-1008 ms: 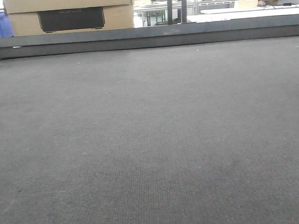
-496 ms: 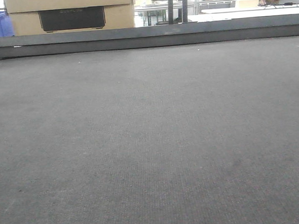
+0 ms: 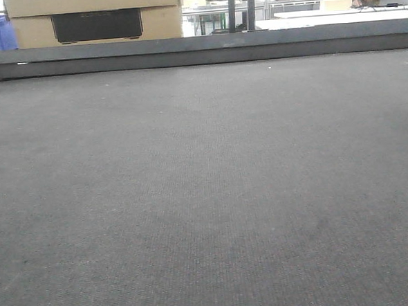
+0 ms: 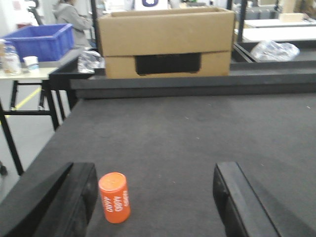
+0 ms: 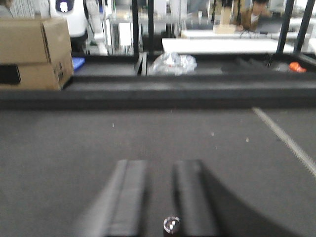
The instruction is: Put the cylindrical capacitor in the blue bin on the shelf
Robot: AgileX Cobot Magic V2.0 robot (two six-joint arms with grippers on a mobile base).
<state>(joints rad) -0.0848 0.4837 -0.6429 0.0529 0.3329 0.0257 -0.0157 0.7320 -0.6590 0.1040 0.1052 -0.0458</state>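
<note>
The cylindrical capacitor [image 4: 114, 197] is a small orange can with white lettering. It stands upright on the dark grey felt tabletop [image 4: 187, 133], near the table's left edge. My left gripper [image 4: 155, 197] is open and low over the table. The capacitor stands between its jaws, close beside the left finger [image 4: 74, 197] and far from the right finger [image 4: 237, 197]. My right gripper [image 5: 159, 190] hovers over a small dark cylinder with a shiny silver top, blurred, its fingers [image 5: 131, 192] drawn together with only a narrow dark slit. The shelf is out of view. Neither gripper shows in the front view.
A cardboard box [image 4: 165, 42] sits behind the raised dark rail [image 4: 197, 81] at the table's far edge, and shows in the front view as a box [image 3: 95, 17]. A blue plastic crate [image 4: 42, 42] rests on a side table to the left. A crumpled plastic bag [image 5: 173, 63] lies beyond the rail.
In the front view the far rail and the box have shifted very slightly upward. Nothing else differs.
</note>
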